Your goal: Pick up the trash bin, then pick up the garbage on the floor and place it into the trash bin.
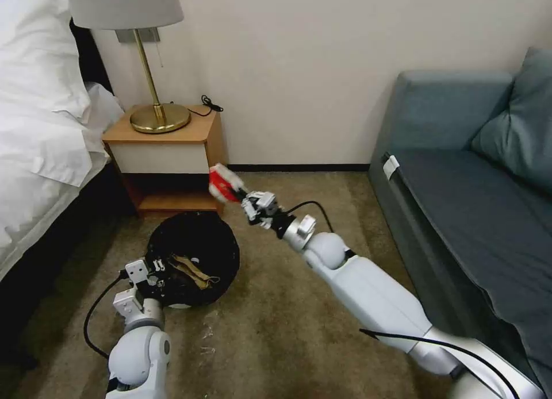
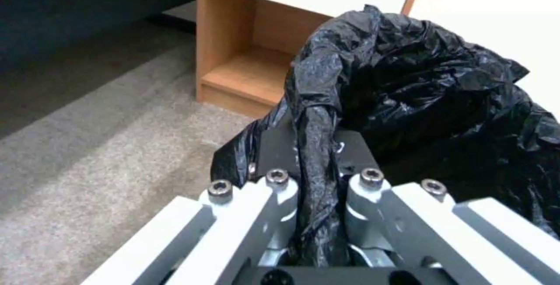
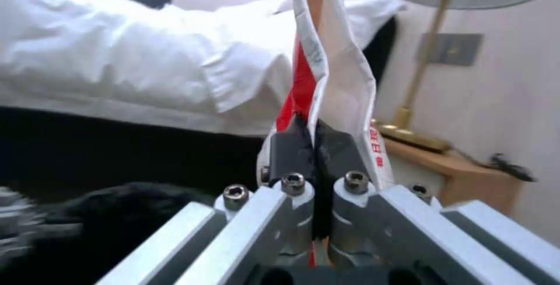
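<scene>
The trash bin point(image 1: 192, 255), white with a crinkly black bag point(image 2: 420, 92) over its rim, is held off the carpet in front of the nightstand. My left gripper point(image 1: 161, 272) is shut on the bag-covered rim point(image 2: 315, 145) at the bin's near left side. A yellow-brown wrapper point(image 1: 192, 271) lies inside the bin. My right gripper point(image 1: 238, 195) is shut on a crushed red-and-white paper cup point(image 1: 223, 182), a piece of the garbage, held up just beyond the bin's far right rim. The flattened cup point(image 3: 327, 71) sticks out past the closed fingers.
A wooden nightstand point(image 1: 167, 157) with a brass lamp point(image 1: 152, 71) stands behind the bin. The white bed point(image 1: 40, 129) lies to the left and a grey-blue sofa point(image 1: 471, 175) to the right. Open beige carpet point(image 1: 276, 330) lies between them.
</scene>
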